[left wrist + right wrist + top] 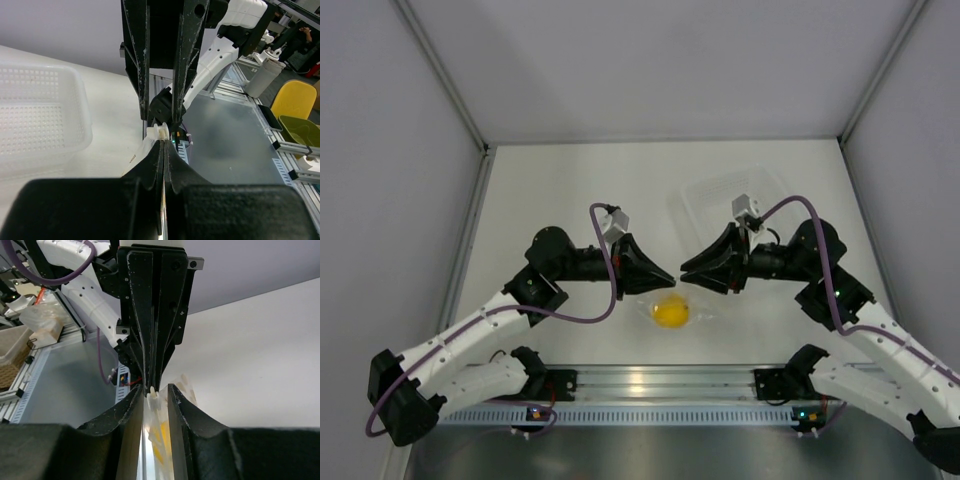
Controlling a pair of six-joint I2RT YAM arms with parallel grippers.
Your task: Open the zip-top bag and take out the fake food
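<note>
The fake food (670,312), a yellow lemon-like oval, lies inside the clear zip-top bag (698,314), which hangs from my left gripper above the table. The bag's top edge rises to where both grippers meet tip to tip above it. My left gripper (672,277) is shut on the bag's edge; in the left wrist view its jaws (165,142) are pressed together just behind the white zip slider (159,131). My right gripper (685,272) is open, and the bag top (184,390) and slider (153,394) stand between its jaws (156,389). Yellow (162,440) shows through the plastic.
A rigid clear rectangular tray (720,195) sits behind the right gripper; it also shows at the left of the left wrist view (45,110). The table's front rail (660,385) runs just below the bag. Grey walls enclose the table.
</note>
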